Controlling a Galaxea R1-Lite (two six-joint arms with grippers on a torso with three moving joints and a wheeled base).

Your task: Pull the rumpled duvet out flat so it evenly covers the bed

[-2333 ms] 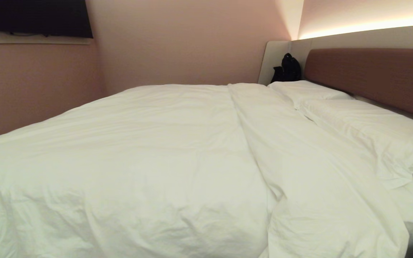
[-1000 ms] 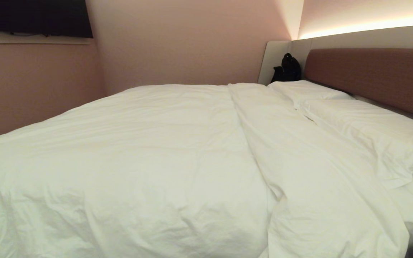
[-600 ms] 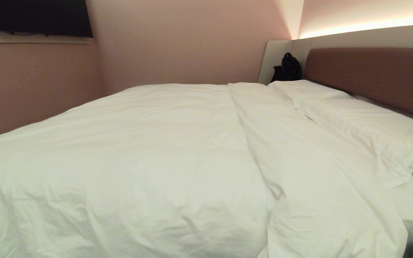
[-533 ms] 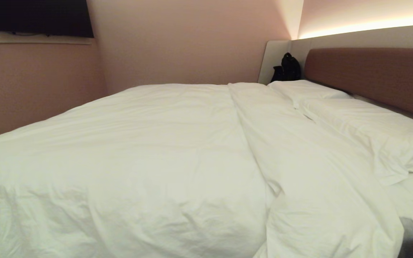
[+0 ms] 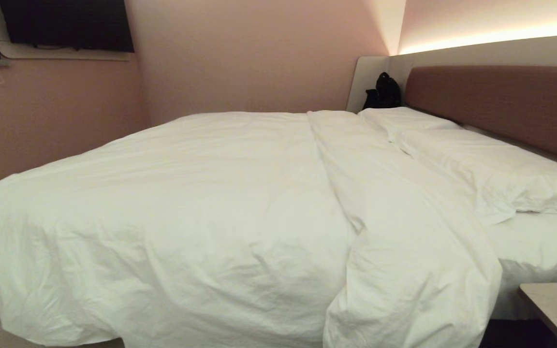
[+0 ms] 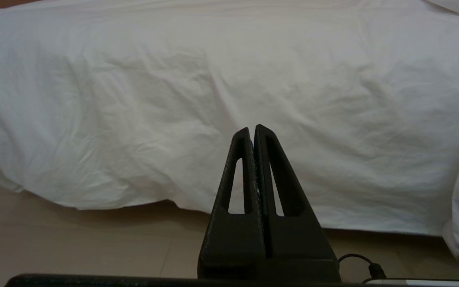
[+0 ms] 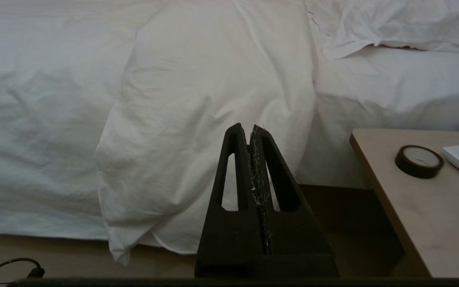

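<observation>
While the duvet (image 5: 201, 227) already lies across most of the bed (image 5: 539, 241), it stops short of the headboard (image 5: 501, 104) end, where a strip of bare sheet shows below the pillows (image 5: 481, 164). Its top edge is folded back on itself in a long band that runs from the far side to the near side, ending in a bulky corner (image 7: 181, 131) that droops over the mattress edge toward the floor (image 6: 74, 247). Both arms hang low in front of the bed's near side, out of the head view. The left hand (image 6: 252, 129) is clenched and empty, pointing at the creased hanging flank of the duvet. The right hand (image 7: 248, 128) is likewise clenched on nothing, and it points straight at that drooping folded corner, just beside the gap between bed and desk (image 7: 412, 215). So the right hand looks the nearer one to the part that needs work. I judge the pull should go along the bed's length, toward the pillows. A small roll of tape (image 7: 419, 160) sits on the desk, well clear.
</observation>
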